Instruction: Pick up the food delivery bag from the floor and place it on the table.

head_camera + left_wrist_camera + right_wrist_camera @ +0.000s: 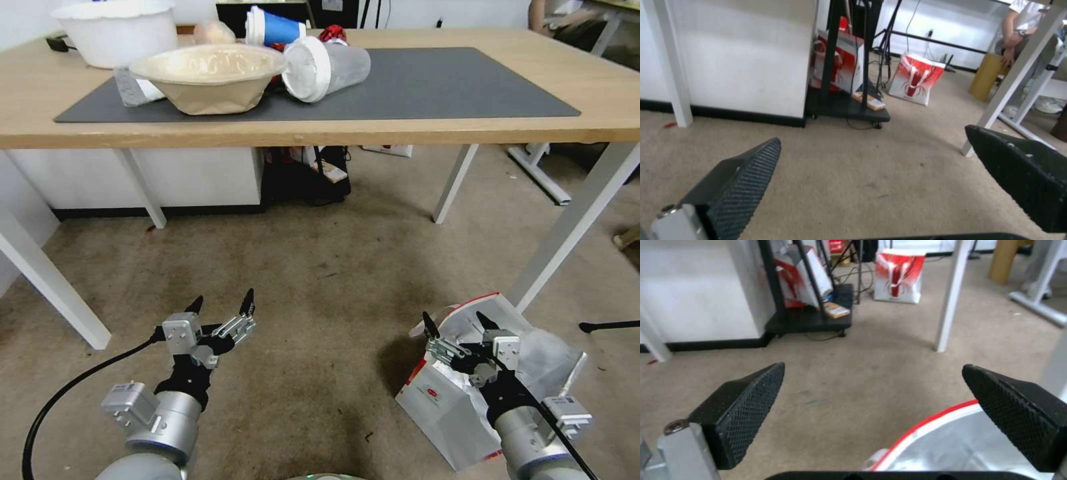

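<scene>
Now the right claw [455, 328] hangs spread wide over the foil-lined mouth of the white paper delivery bag with red trim [448, 400], at five o'clock on the stained beige floor [320, 280]. Left claw [222, 305], also spread, hovers at seven o'clock; light-wood table [467, 127] at twelve.

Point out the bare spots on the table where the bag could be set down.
On the table, the right half of the dark grey mat is bare, bordered by the toppled clear cup on its left. Bare wood lies right of the mat. The mat's left half is crowded: beige bowl, white bowl, blue cup.
</scene>
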